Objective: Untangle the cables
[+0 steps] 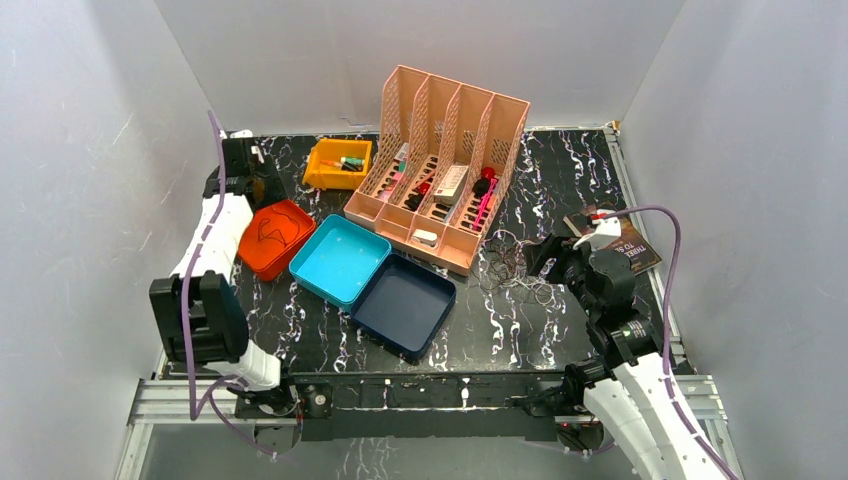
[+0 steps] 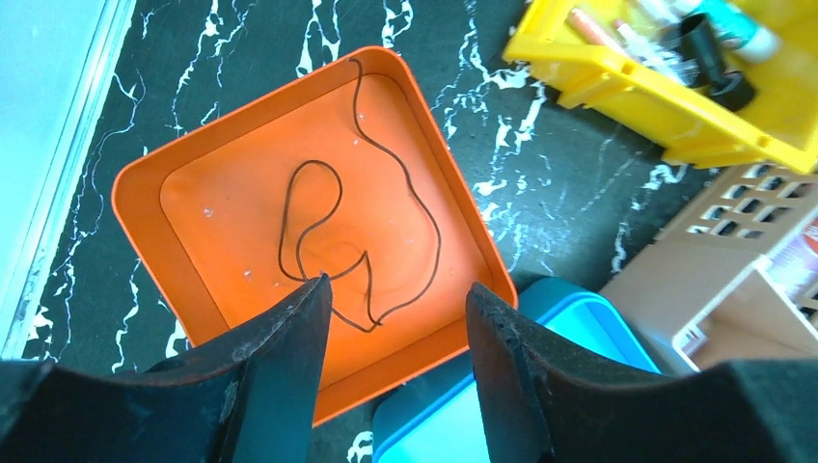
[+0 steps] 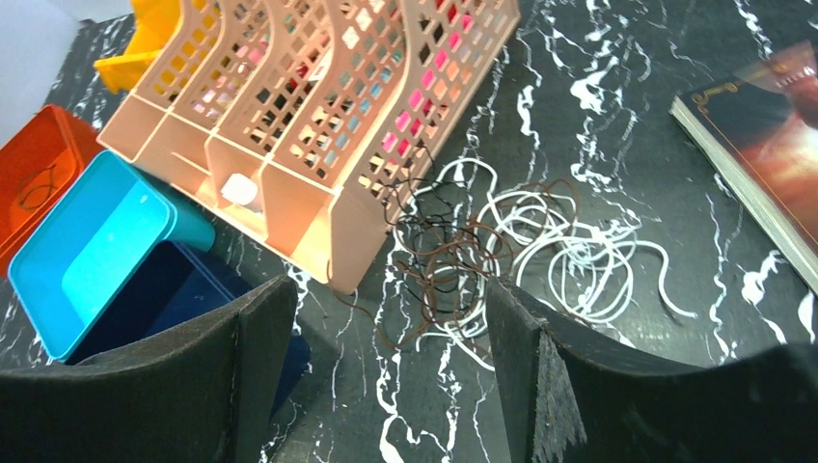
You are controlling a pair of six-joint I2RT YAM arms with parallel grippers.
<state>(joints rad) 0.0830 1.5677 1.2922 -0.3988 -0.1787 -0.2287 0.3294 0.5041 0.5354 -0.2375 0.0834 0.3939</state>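
The left arm (image 1: pixel 205 250) rises from its base to a raised elbow, then stretches forward, far from the base. The left gripper (image 2: pixel 397 323) points down with its jaws apart. The right arm (image 1: pixel 640 390) leans forward and inward; the right gripper (image 3: pixel 381 328) tilts downward, jaws spread wide.

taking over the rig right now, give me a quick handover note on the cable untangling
left gripper: jaws open, empty, above the orange tray.
right gripper: jaws open, empty, above the tangle.
Done: one dark cable lies alone in the orange tray.
To do: the tangle of dark and white cables sits on the table beside the pink organiser; it needs separating strand by strand.
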